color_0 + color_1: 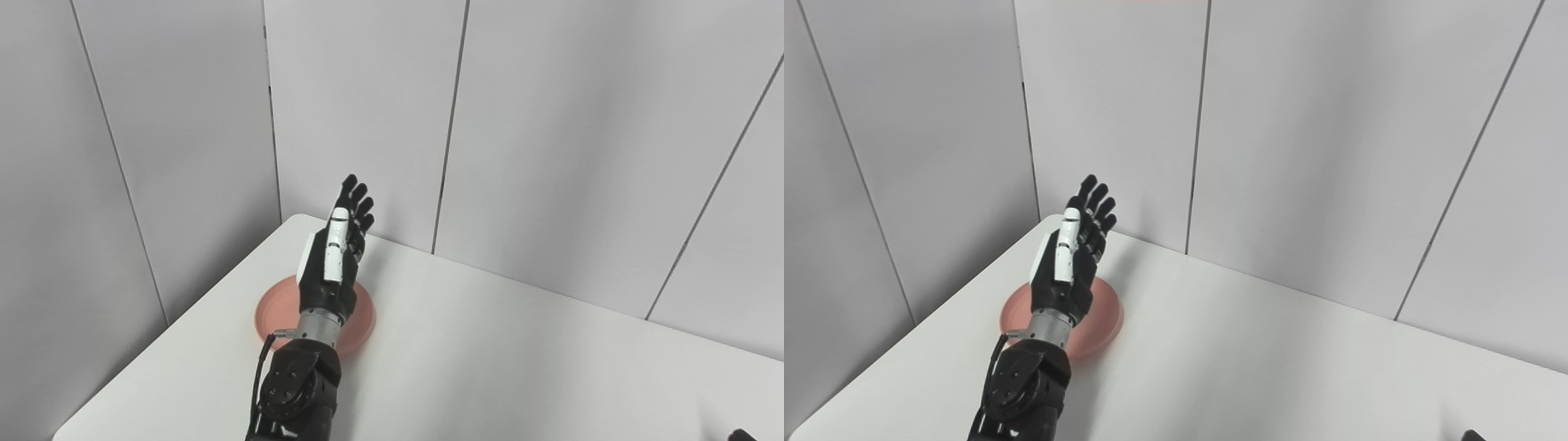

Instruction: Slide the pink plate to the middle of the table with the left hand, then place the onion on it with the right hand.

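Observation:
The pink plate (361, 315) lies on the white table (490, 355) near its far left corner. My left hand (335, 254) hovers over the plate with its black fingers stretched out and apart, pointing toward the back wall, holding nothing. The wrist and forearm cover the plate's middle. In the right eye view the same plate (1105, 318) shows under the left hand (1069, 254). Only a dark sliver of something (742, 435) shows at the bottom right corner; I cannot tell if it is my right hand. No onion is in view.
Grey wall panels (551, 153) stand close behind the table's far edge and along its left side. The table's left edge runs diagonally down to the bottom left.

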{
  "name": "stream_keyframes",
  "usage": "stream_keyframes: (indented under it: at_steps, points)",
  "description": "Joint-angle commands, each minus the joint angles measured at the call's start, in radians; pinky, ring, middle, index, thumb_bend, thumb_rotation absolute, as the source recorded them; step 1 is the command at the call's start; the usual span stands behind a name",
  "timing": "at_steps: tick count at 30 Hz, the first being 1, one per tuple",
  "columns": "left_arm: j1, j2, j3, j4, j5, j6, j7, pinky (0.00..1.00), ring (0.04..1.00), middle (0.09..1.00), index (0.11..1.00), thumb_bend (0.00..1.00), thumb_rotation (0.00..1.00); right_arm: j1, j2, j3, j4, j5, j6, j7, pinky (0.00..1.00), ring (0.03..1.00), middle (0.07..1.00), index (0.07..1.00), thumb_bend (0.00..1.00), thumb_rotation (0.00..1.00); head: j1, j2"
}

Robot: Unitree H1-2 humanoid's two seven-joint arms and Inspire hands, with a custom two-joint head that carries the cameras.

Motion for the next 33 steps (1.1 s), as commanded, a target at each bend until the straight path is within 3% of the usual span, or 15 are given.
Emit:
stream_keyframes:
  at_steps: [1, 5, 14, 23, 33]
  points:
    - [-0.033, 0.028, 0.011, -0.055, -0.001, 0.005, 0.015, 0.98, 0.981, 0.986, 0.977, 0.42, 1.00, 0.008, 0.002, -0.004, 0.015, 0.005, 0.013, -0.001, 0.66, 0.839, 0.866, 0.795, 0.74, 0.83, -0.003, -0.001]
    - [-0.032, 0.041, 0.038, -0.091, -0.001, 0.026, 0.038, 0.98, 0.981, 0.980, 0.966, 0.39, 1.00, 0.010, 0.008, 0.000, -0.004, 0.003, 0.029, -0.005, 0.70, 0.864, 0.887, 0.815, 0.75, 0.82, -0.004, -0.001]
    - [-0.014, 0.090, 0.108, -0.096, -0.021, 0.040, 0.061, 0.95, 0.957, 0.955, 0.939, 0.41, 1.00, 0.006, 0.009, 0.003, -0.001, 0.001, 0.031, -0.009, 0.70, 0.855, 0.879, 0.813, 0.75, 0.82, -0.008, -0.004]
    - [0.008, 0.125, 0.156, -0.079, -0.033, 0.003, 0.074, 0.94, 0.954, 0.962, 0.955, 0.43, 1.00, 0.006, 0.008, 0.001, -0.003, 0.002, 0.034, -0.009, 0.69, 0.850, 0.873, 0.808, 0.80, 0.80, -0.008, 0.001]
    - [0.022, 0.129, 0.198, -0.070, -0.068, -0.015, 0.077, 0.96, 0.971, 0.972, 0.959, 0.43, 1.00, 0.005, -0.002, 0.002, 0.005, -0.001, 0.025, -0.003, 0.70, 0.858, 0.882, 0.820, 0.83, 0.81, 0.006, 0.010]
